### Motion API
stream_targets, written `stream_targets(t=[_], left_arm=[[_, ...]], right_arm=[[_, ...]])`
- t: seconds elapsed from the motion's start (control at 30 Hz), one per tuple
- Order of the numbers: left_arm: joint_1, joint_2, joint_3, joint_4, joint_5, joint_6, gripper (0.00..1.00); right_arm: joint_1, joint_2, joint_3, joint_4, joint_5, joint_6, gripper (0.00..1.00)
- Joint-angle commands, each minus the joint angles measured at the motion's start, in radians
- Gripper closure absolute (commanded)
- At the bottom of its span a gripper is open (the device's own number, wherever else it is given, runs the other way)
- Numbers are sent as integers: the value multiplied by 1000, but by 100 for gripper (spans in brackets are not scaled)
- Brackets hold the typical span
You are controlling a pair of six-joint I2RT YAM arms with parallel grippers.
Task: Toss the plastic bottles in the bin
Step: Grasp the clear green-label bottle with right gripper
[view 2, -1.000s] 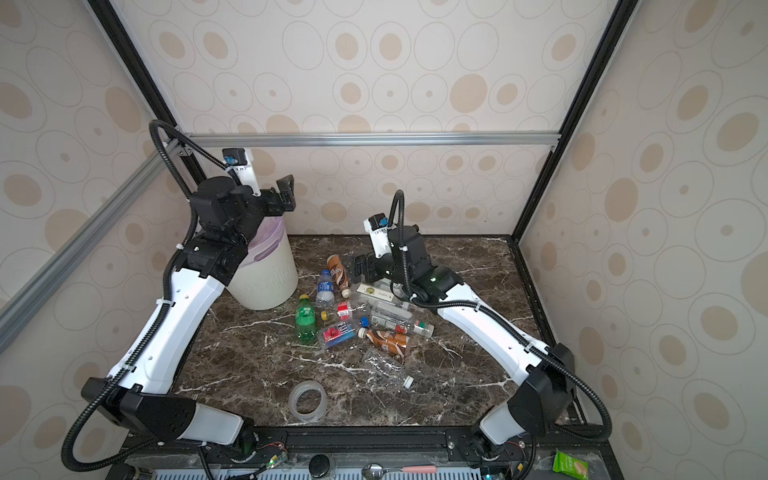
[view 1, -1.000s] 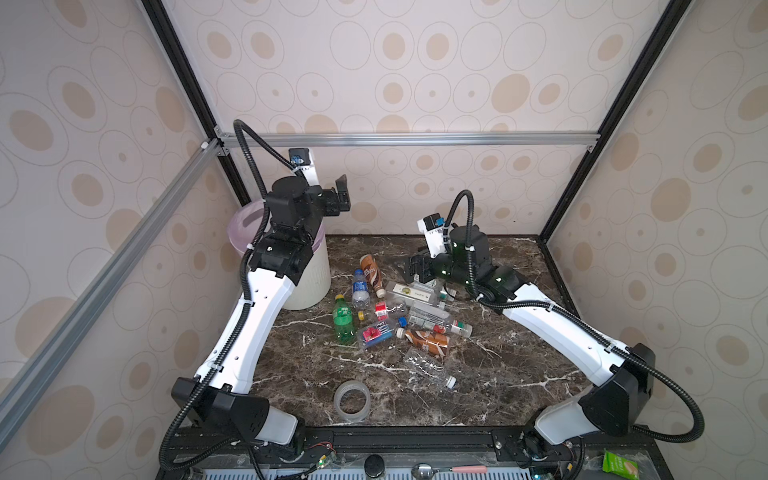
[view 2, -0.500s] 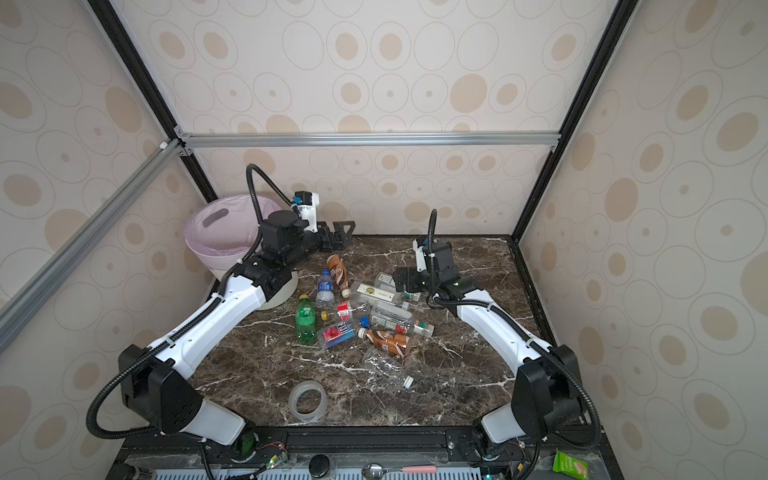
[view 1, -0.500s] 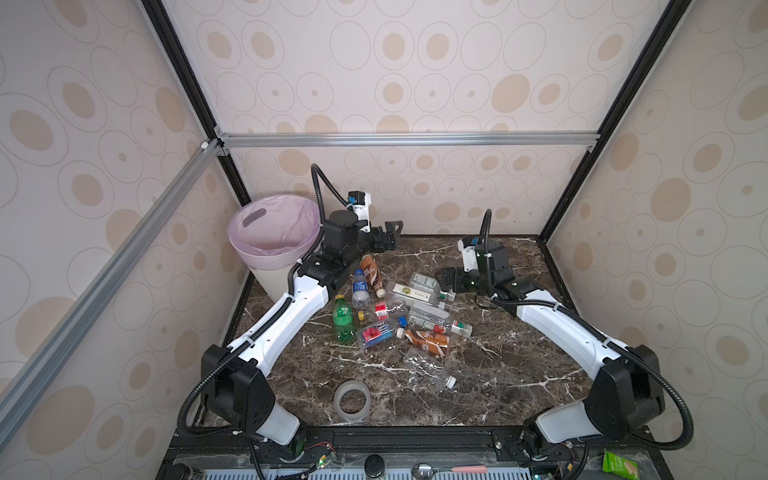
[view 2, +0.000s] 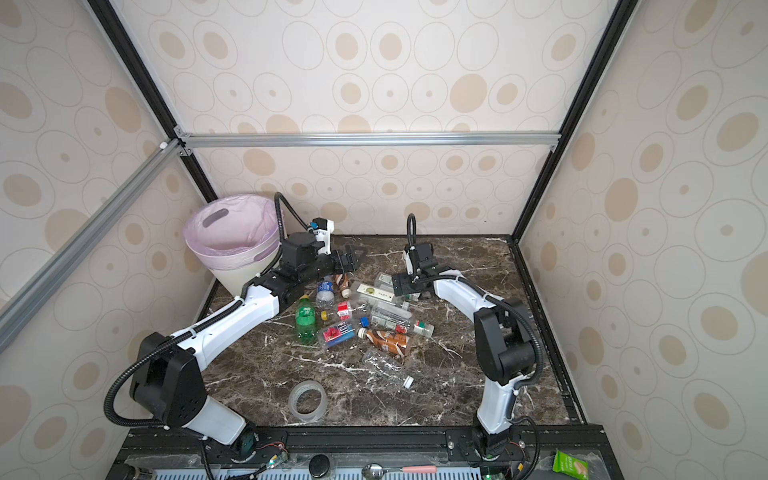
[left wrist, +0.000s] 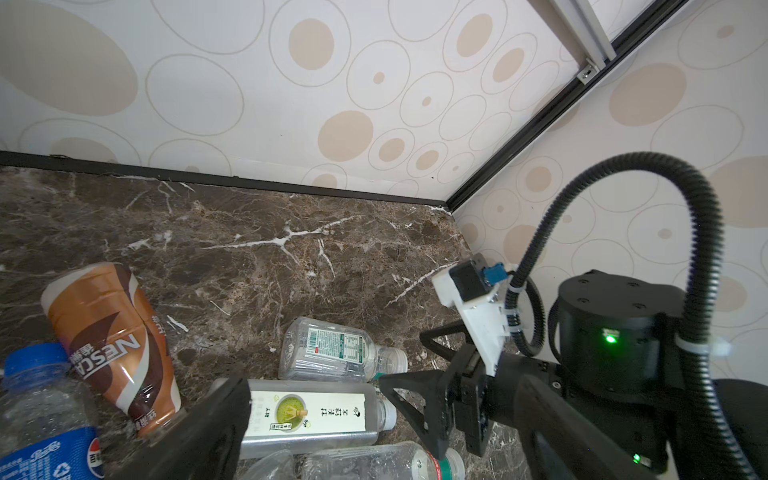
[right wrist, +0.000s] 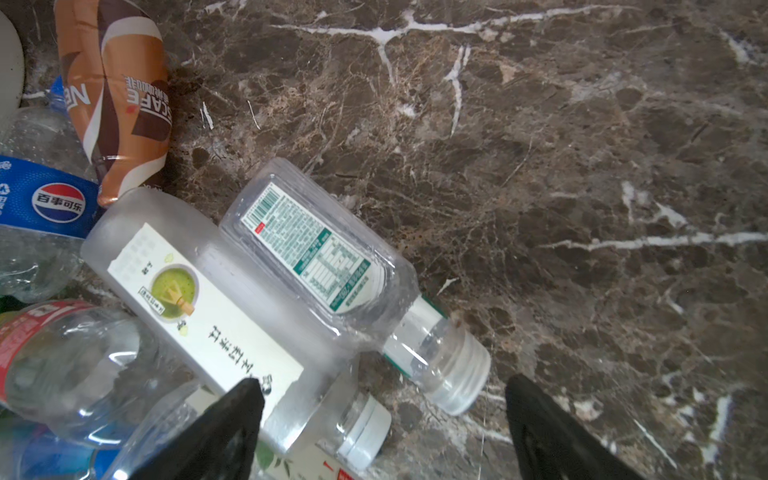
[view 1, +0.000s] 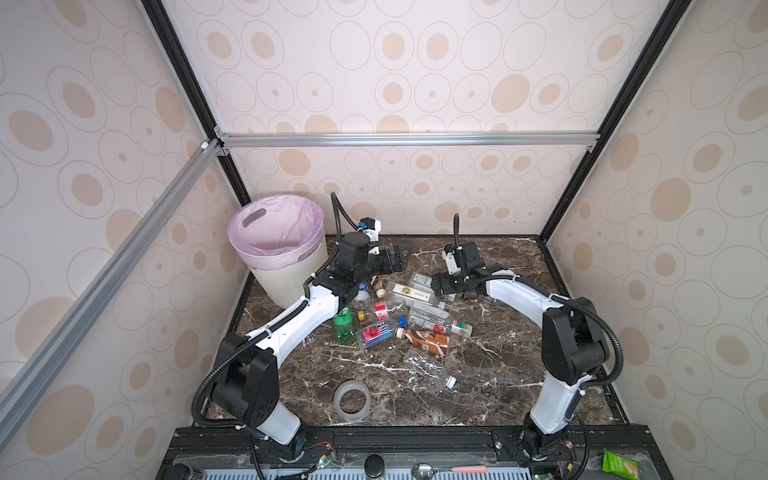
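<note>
While the right tool (right wrist: pixel 382 384) stands with its jaws apart and nothing held, it straddles the neck ends of two bottles at once. These are the clear square plastic bottle with the green-and-white printed label (right wrist: pixel 316 253) and the frosted plastic bottle with the white matcha label (right wrist: pixel 208 316), which lie touching side by side. A closure here is likely to catch both, or only a round cap (a smooth, narrow surface), and the bottle may squirt out or drop during the lift. Thin empty plastic also buckles under pressure, which loosens the hold.

The left tool (view 1: pixel 397 259) is likewise spread and empty, poised just beside the same heap on the dark marble worktop (right wrist: pixel 582 166), near the brown-wrapped coffee bottle (right wrist: pixel 116 95). Two arms working one cluster risks contact between them.

The round cream-white plastic bin with the pink liner (view 1: pixel 286 286) stands at the far left corner, beyond the left arm — a carry from the right must cross that arm. Whether any bottle is in the bin cannot be told.
</note>
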Motion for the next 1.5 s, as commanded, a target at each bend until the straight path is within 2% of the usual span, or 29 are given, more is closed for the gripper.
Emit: stream_targets(t=[0.0, 0.4, 1.1, 1.47], left_arm=[[-2, 21, 8, 26, 32, -30, 1], [3, 73, 5, 38, 36, -37, 1], [15, 66, -3, 16, 15, -26, 1], [17, 79, -3, 27, 17, -42, 1]], right_arm=[[-4, 52, 74, -49, -28, -23, 8], [-1, 186, 186, -102, -55, -60, 13], [-4, 294, 261, -128, -23, -76, 15], [-13, 294, 253, -136, -7, -65, 23]])
